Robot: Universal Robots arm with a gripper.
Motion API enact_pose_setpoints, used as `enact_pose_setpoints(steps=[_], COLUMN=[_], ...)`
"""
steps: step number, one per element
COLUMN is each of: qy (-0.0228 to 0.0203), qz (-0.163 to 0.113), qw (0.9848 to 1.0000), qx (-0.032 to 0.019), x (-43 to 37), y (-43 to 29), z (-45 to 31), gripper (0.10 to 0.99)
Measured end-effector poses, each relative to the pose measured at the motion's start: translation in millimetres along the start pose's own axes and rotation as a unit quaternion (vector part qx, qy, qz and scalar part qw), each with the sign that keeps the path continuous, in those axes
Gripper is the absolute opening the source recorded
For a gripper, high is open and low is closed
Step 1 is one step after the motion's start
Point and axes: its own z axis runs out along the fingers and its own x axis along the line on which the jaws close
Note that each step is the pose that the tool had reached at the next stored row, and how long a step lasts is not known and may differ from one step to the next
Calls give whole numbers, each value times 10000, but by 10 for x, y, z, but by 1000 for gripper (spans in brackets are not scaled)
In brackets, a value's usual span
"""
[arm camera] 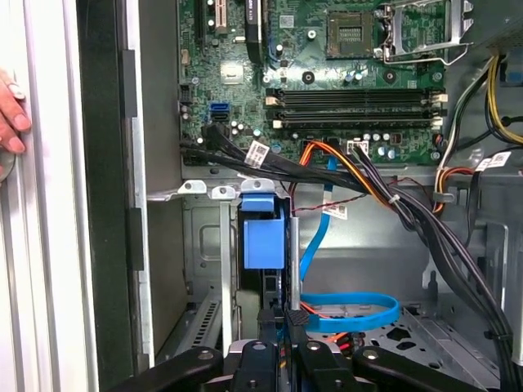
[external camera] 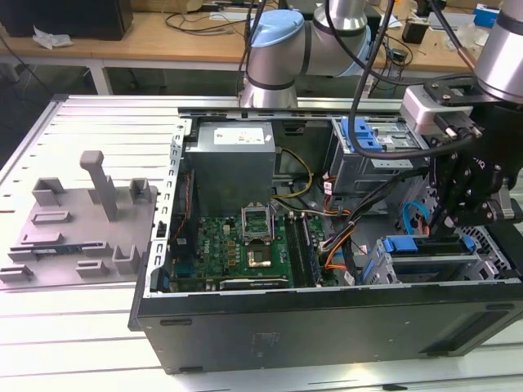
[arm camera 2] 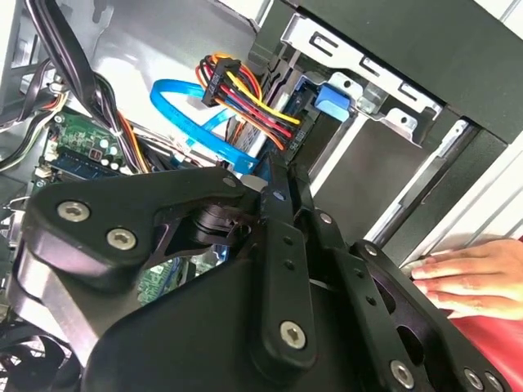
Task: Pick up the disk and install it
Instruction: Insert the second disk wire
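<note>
Black gripper (arm camera 2: 274, 175) linkage sits closest to the lens in the second wrist view, its slim fingers (arm camera 2: 276, 196) drawn nearly together on the thin edge of the disk (arm camera: 270, 245), which stands on edge in the metal drive bay (arm camera: 214, 214) near the front corner of the open computer case (external camera: 327, 322). Across the exterior view, the case lies on its side on a slatted metal table (external camera: 73, 327), with the grey robot arm (external camera: 282, 49) reaching over it and the gripper down at the bay on the exterior view's right. Inside the case are a green motherboard (external camera: 237, 249), a grey power supply (external camera: 233, 163), and a looped blue data cable (arm camera: 351, 310). A person's hand (arm camera 2: 470, 278) rests on the table just outside the case wall.
</note>
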Motion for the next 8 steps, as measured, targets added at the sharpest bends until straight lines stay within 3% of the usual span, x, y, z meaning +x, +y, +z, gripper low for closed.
enact_pose_setpoints(steps=[8], qy=[0], qz=[5], qw=[10000], qx=[0], x=[-1], y=[2], z=[35], gripper=[161])
